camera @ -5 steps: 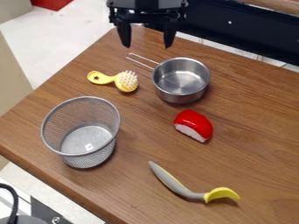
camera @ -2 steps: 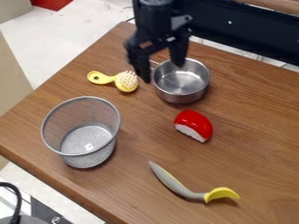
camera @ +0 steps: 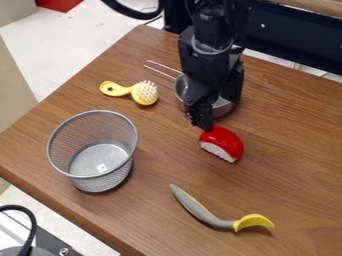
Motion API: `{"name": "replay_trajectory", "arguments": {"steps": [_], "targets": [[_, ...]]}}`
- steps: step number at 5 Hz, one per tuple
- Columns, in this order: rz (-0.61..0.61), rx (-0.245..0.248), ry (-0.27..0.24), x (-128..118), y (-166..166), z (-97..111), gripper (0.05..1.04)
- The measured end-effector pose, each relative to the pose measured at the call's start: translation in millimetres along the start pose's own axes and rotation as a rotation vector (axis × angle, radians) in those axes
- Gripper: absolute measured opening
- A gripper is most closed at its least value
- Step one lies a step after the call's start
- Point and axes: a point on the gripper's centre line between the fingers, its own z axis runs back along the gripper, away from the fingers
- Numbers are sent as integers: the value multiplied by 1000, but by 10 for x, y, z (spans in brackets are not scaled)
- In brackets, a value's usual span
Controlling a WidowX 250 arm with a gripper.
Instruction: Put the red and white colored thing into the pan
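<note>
My pincer point(camera: 221, 114) is released, with its fingers apart, above the centre of the frame, partly hiding the metal pan point(camera: 226, 107). Just below one fingertip, the red and white thing point(camera: 225, 142) lies on the bench point(camera: 153, 210); contact I cannot tell. The yellow brush point(camera: 144, 93) is upper left, the mesh basket point(camera: 100, 182) lower left.
</note>
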Motion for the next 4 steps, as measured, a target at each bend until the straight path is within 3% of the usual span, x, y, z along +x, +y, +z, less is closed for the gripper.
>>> {"name": "replay_trajectory", "arguments": {"steps": [1,4], "targets": [[53,53,20,-71,29,-102,1001],[78,100,-16,-151,79,-380,1001]]}}
